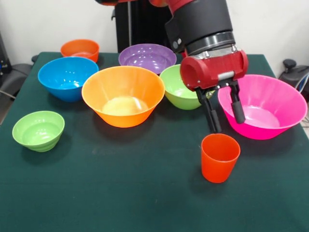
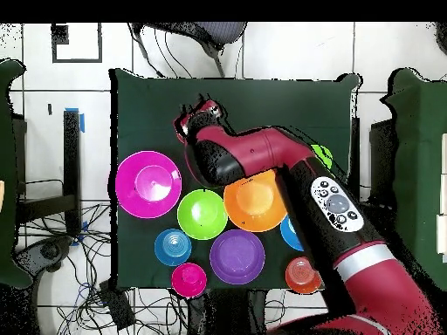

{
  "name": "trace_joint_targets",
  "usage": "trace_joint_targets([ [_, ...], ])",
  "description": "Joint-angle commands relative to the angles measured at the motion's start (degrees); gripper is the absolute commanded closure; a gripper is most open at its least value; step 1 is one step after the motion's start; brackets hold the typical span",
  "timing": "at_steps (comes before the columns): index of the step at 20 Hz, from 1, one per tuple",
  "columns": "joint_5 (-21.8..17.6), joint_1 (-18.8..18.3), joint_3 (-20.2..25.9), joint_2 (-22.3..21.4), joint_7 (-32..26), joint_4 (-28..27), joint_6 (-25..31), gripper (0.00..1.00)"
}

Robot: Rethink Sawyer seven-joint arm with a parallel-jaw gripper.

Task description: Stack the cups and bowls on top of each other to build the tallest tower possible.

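Hidden: cup (image 1: pixel 220 157) covered by arm in overhead view; med blue bowl (image 1: pixel 67 77) & small green bowl (image 1: pixel 38 130) mostly under arm there too.
Cut off: small blue bowl (image 2: pixel 173 247) & small magenta bowl (image 2: pixel 189 279) seen only from overhead.
Gripper (image 1: pixel 224 118): jaws apart, holding nothing; 2 black fingers (image 1: pixel 237 107) hang well above cup, in front of big pink bowl (image 1: pixel 263 107).
Cup: upright, alone, near front-right of table (image 1: pixel 120 193).
Bowls: big orange bowl (image 1: pixel 123 95) centre, med green bowl (image 1: pixel 179 86) beside it, purple bowl (image 1: pixel 147 57) & small orange bowl (image 1: pixel 80 49) behind; none stacked.
Open room: wide bare cloth along near edge, left of cup.
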Motion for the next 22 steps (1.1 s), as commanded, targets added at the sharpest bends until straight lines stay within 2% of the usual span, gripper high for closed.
trace_joint_targets([
  [1, 2.8, -1.35, 6.84, -0.49, -10.04, -5.04, 17.89, 0.0],
  [7, 2.06, -0.64, 5.56, 1.5, -17.53, -14.38, 30.76, 0.0],
  [11, -0.73, 1.18, 4.54, 2.61, -20.9, -21.17, 37.62, 0.0],
  [16, -2.79, 2.32, 3.85, 5.8, -20.84, -26.06, 41.11, 0.0],
  [22, -6.93, 4.02, 1.45, 7.15, -21.59, -28.86, 43.46, 0.0],
])
